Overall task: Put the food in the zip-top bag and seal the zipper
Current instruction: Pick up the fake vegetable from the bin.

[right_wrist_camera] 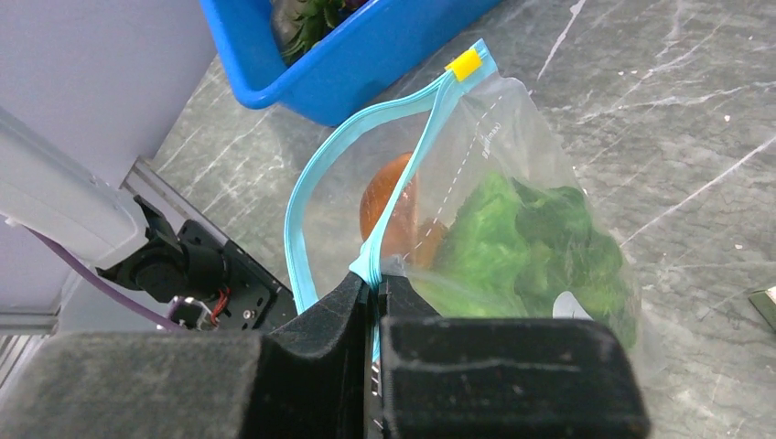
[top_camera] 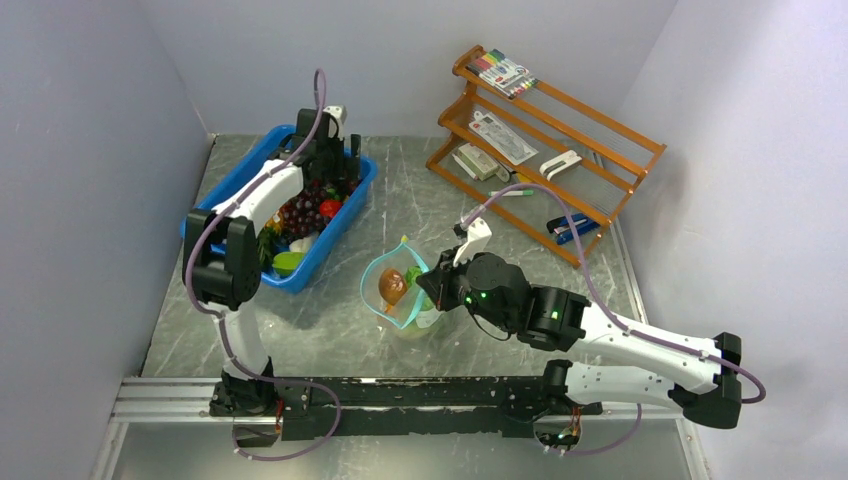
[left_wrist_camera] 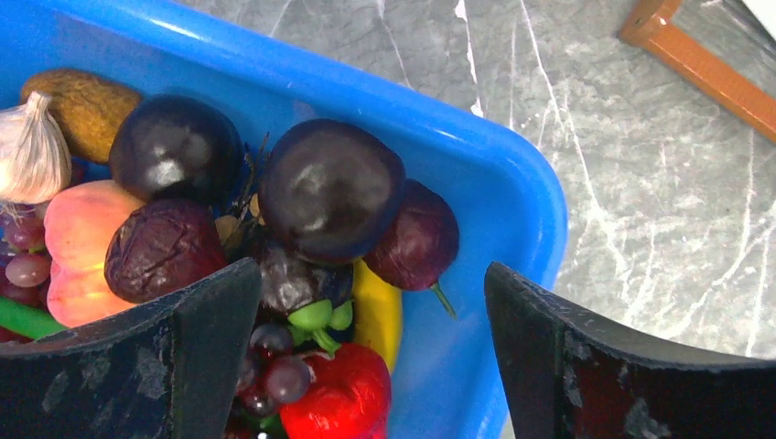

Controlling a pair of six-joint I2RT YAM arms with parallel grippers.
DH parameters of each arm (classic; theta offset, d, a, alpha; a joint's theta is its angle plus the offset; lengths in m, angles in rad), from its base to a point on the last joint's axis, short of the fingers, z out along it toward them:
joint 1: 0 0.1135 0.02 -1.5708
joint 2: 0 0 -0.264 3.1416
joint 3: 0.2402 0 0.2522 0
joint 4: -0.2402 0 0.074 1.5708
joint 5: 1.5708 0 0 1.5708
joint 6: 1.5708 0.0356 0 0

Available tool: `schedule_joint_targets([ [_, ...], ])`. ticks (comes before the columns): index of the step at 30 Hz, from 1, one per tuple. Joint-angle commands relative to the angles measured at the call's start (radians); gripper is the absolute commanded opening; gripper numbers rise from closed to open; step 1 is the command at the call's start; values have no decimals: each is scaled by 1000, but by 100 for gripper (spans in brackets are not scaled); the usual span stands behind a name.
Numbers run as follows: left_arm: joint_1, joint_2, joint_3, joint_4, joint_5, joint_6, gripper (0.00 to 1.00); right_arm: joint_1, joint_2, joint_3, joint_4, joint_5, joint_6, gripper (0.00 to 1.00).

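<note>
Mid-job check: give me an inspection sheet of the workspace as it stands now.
Surface: grey marbled table, white-veined.
Job's things: zip-top bag with its mouth open, lettuce and brown fruit inside; more food in the blue bin.
Clutter: orange rack holding markers and stationery packs.
Grippers: left gripper open over the bin; right gripper shut on the zipper.
Cables: purple cables loop along both arms.
Surroundings: plain pale walls on three sides.

Left gripper (left_wrist_camera: 371,302) spread wide above blue bin (left_wrist_camera: 499,183) corner, dark round fruits (left_wrist_camera: 329,187), garlic (left_wrist_camera: 32,151), red pepper (left_wrist_camera: 340,398) inside
</note>
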Motion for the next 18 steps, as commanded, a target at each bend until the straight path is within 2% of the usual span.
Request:
schedule_joint_targets([
  [1, 15, 32, 53, 50, -27, 36, 89, -4, -11, 28, 0, 33, -19, 0],
  [11, 42, 94, 61, 95, -10, 77, 82, -4, 4, 32, 24, 68, -67, 0],
  [18, 48, 129, 82, 125, 31, 87, 82, -4, 34, 46, 29, 82, -85, 0],
])
